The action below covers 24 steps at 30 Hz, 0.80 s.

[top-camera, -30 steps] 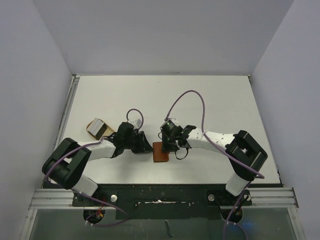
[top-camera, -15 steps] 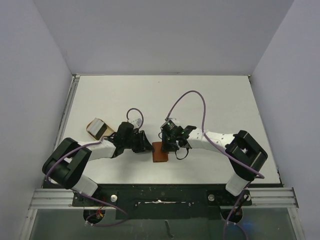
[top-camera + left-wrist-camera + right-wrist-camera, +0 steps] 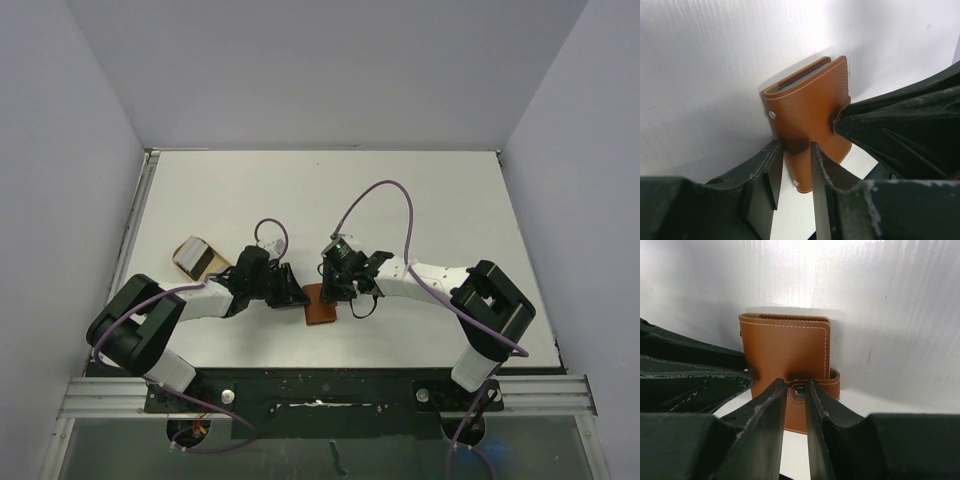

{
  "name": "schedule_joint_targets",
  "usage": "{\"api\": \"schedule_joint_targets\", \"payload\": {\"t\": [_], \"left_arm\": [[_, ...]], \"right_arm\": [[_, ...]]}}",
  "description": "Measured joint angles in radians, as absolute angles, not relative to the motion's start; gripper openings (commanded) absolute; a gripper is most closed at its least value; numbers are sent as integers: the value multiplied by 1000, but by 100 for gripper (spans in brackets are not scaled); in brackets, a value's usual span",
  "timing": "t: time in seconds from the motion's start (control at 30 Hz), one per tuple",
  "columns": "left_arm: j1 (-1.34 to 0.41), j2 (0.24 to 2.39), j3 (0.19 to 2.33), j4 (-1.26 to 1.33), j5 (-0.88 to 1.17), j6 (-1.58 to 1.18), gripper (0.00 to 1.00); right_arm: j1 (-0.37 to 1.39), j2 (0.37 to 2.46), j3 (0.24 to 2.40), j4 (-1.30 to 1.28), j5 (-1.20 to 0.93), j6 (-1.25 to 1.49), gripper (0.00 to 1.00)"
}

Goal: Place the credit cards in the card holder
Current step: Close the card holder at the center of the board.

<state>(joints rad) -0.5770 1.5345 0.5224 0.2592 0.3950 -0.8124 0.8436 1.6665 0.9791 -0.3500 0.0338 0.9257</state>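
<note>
The card holder (image 3: 321, 305) lies folded shut on the table between the two arms, a brown leather wallet with white stitching. My left gripper (image 3: 299, 297) comes in from its left. In the left wrist view the fingers (image 3: 795, 146) stand a little apart over the wallet's (image 3: 807, 112) near edge and clamp it. My right gripper (image 3: 333, 292) reaches in from the right. Its narrowly open tips (image 3: 796, 384) straddle the snap button (image 3: 800, 392) on the strap. Pale blue edges (image 3: 805, 75) show between the covers. I cannot tell whether they are credit cards; no loose card is in view.
A tan box-like object (image 3: 197, 257) sits on the table left of the left arm, near the left wall. Purple cables loop above both wrists. The black base rail (image 3: 320, 385) runs along the near table edge.
</note>
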Motion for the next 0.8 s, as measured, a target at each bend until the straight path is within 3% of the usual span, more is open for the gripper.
{"api": "schedule_joint_targets", "payload": {"t": [0.8], "left_arm": [[-588, 1507, 504, 279, 395, -853, 26]], "right_arm": [[859, 1576, 944, -399, 54, 925, 26]]}}
